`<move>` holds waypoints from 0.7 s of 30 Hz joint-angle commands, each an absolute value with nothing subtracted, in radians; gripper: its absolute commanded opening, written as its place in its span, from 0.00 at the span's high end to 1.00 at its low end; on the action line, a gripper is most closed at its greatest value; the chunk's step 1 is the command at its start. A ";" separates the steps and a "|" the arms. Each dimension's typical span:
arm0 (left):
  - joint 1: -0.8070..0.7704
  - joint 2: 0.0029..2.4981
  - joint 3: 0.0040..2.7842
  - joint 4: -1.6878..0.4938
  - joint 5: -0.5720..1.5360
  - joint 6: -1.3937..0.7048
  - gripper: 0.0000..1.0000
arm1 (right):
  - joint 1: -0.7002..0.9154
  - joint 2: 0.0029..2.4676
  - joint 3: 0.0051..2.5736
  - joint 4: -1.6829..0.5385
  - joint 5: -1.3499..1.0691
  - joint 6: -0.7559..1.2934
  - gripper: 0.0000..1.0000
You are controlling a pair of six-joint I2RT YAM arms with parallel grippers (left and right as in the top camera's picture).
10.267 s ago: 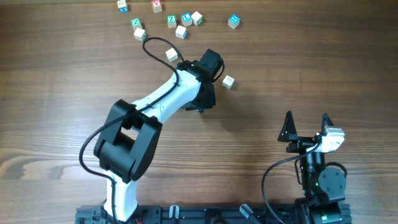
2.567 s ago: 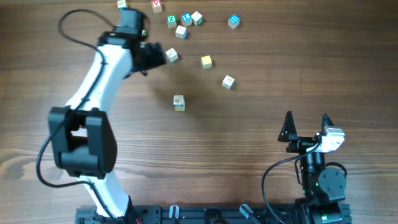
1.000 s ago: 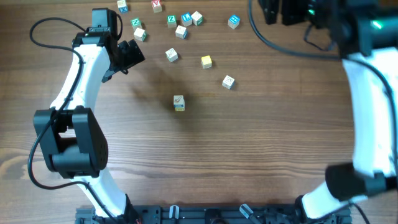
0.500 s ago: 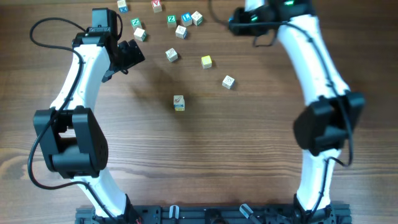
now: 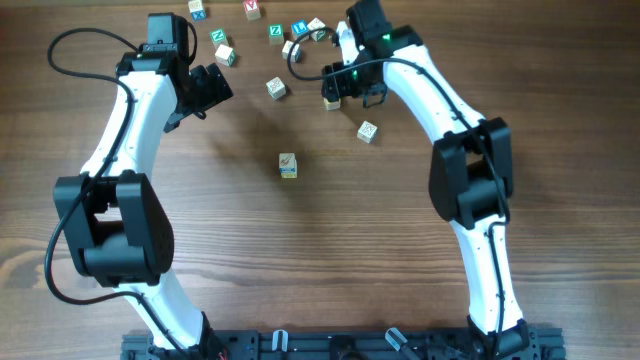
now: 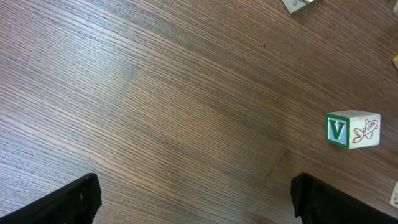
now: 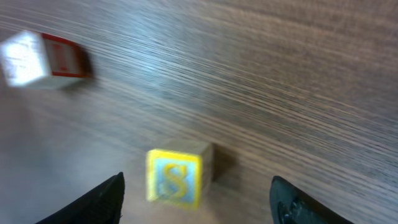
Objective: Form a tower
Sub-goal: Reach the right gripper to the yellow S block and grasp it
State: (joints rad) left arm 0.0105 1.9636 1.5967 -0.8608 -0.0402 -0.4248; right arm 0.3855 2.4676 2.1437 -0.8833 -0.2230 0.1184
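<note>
The tower [image 5: 288, 165] stands in the middle of the desk [image 5: 400, 230]. The left fingers [image 6: 68, 199] are wide apart, holding nothing. The right fingers [image 7: 102, 198] are apart too, a yellow S block [image 7: 174, 177] between them, untouched.

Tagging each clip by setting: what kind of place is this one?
Probably a robotics lab bench, not a home: a wood-grain table, a left arm and right arm mounted at its near edge, and scattered letter cubes.
</note>
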 commanded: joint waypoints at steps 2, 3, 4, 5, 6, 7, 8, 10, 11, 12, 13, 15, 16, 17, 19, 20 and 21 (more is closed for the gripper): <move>0.016 1.951 1.605 -0.861 -0.053 -0.434 0.00 | 0.430 2.506 2.151 -0.847 -0.149 0.104 0.33; 0.016 1.951 1.605 -0.861 -0.053 -0.434 0.00 | 0.439 2.509 2.151 -0.841 -0.144 0.104 0.33; 0.016 1.951 1.605 -0.861 -0.053 -0.434 0.00 | 0.447 2.510 2.151 -0.838 -0.130 0.105 0.36; 0.016 1.951 1.605 -0.861 -0.054 -0.434 0.00 | 0.456 2.511 2.151 -0.839 -0.097 0.104 0.40; 0.016 1.951 1.605 -0.861 -0.054 -0.434 0.00 | 0.467 2.512 2.151 -0.839 -0.055 0.105 0.45; 0.016 1.951 1.605 -0.861 -0.054 -0.434 0.00 | 0.475 2.512 2.151 -0.841 -0.020 0.105 0.46; 0.016 1.951 1.605 -0.861 -0.054 -0.434 0.00 | 0.482 2.512 2.151 -0.841 0.016 0.105 0.47; 0.016 1.951 1.605 -0.861 -0.053 -0.434 0.00 | 0.494 2.512 2.151 -0.841 0.092 0.105 0.47; 0.016 1.951 1.605 -0.861 -0.054 -0.434 0.00 | 0.498 2.512 2.151 -0.840 0.121 0.105 0.46; 0.016 1.951 1.605 -0.861 -0.054 -0.434 0.00 | 0.500 2.512 2.151 -0.838 0.142 0.105 0.46; 0.016 1.951 1.605 -0.861 -0.054 -0.434 0.00 | 0.501 2.512 2.151 -0.834 0.150 0.105 0.46; 0.016 1.951 1.605 -0.861 -0.054 -0.434 0.00 | 0.501 2.512 2.151 -0.830 0.150 0.105 0.46; 0.016 1.951 1.605 -0.861 -0.054 -0.434 0.00 | 0.500 2.512 2.151 -0.829 0.150 0.107 0.48; 0.016 1.951 1.605 -0.861 -0.054 -0.434 0.00 | 0.500 2.511 2.151 -0.830 0.150 0.107 0.50; 0.016 1.951 1.605 -0.861 -0.053 -0.434 0.00 | 0.500 2.511 2.151 -0.831 0.150 0.106 0.60; 0.016 1.951 1.605 -0.861 -0.054 -0.434 0.00 | 0.500 2.510 2.151 -0.832 0.150 0.107 0.67; 0.016 1.951 1.605 -0.861 -0.053 -0.434 0.00 | 0.500 2.510 2.151 -0.833 0.150 0.107 0.68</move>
State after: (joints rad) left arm 0.0105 1.9636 1.5967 -0.8608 -0.0402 -0.4248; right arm 0.5026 2.4992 2.1437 -0.8322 0.1173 0.1040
